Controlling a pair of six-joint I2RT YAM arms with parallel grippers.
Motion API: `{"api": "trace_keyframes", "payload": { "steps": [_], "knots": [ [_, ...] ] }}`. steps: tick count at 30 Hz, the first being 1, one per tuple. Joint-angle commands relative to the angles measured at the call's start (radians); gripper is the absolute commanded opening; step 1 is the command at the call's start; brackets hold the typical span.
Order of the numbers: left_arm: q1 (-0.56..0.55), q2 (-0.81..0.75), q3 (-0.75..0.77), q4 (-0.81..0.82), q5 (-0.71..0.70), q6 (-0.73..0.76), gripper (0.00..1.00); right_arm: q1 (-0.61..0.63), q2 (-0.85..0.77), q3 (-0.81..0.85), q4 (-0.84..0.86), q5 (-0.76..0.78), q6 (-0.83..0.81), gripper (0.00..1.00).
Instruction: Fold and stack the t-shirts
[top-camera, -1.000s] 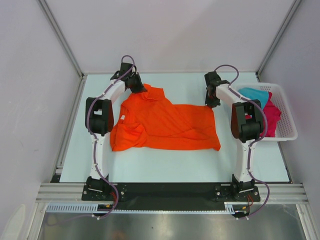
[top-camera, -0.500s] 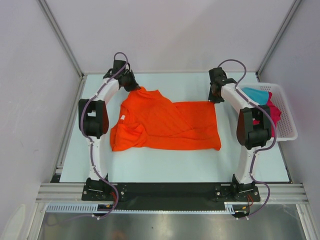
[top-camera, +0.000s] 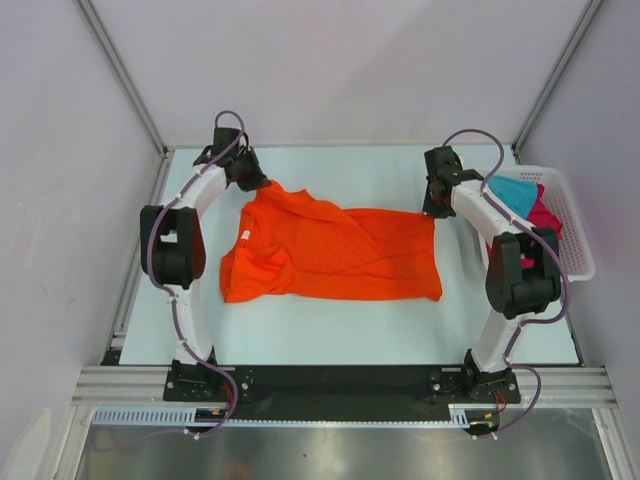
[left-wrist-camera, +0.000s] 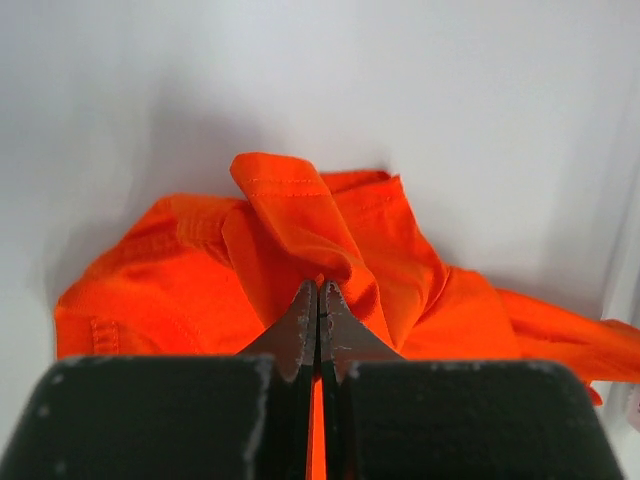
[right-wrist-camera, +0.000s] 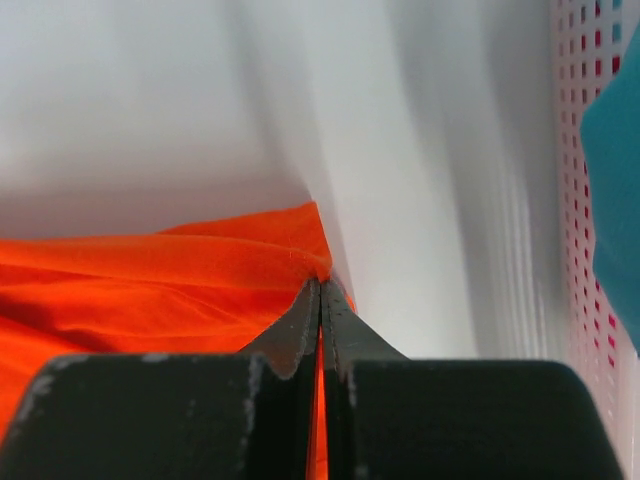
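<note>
From above, we see the orange t-shirt (top-camera: 330, 255) spread across the middle of the counter (top-camera: 330, 335), collar end to the left, hem to the right, with loose creases running through it. The teal t-shirt (top-camera: 508, 187) and the pink t-shirt (top-camera: 545, 215) lie bunched in the white basket (top-camera: 572, 272) at the right edge. Both arms reach forward to the far edge of the cloth. The left tool (top-camera: 262, 183) sits at the far-left corner by the shoulder and the right tool (top-camera: 430, 208) at the far-right hem corner, with the elbows bowed outward. We judge the fabric light, limp and prone to sagging between two holds, so corners and seams are the sensible places to take it, with the span kept taut. In the left wrist view, the left tool (left-wrist-camera: 318, 290) is clamped on a raised fold of orange cloth, its fingers pressed together with fabric pinched between them and a hemmed edge curling up just beyond. In the right wrist view, the right tool (right-wrist-camera: 320, 285) is likewise closed on the corner of the orange t-shirt (right-wrist-camera: 150, 290). Bare counter lies beyond it, and the basket wall and a patch of teal sit at the right margin.
</note>
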Motion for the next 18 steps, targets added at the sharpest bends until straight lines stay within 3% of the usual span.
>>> {"api": "trace_keyframes", "payload": {
  "steps": [1,9,18],
  "knots": [
    [-0.003,-0.131,-0.100,0.056,-0.005,0.023,0.00,0.005,-0.101,-0.072,0.031,0.025,0.017,0.00],
    [0.026,-0.223,-0.255,0.093,-0.007,0.021,0.00,-0.018,-0.175,-0.140,0.034,0.049,0.017,0.00],
    [0.043,-0.240,-0.257,0.097,-0.004,0.017,0.00,-0.037,-0.158,-0.078,0.014,0.063,0.010,0.00]
  ]
}}
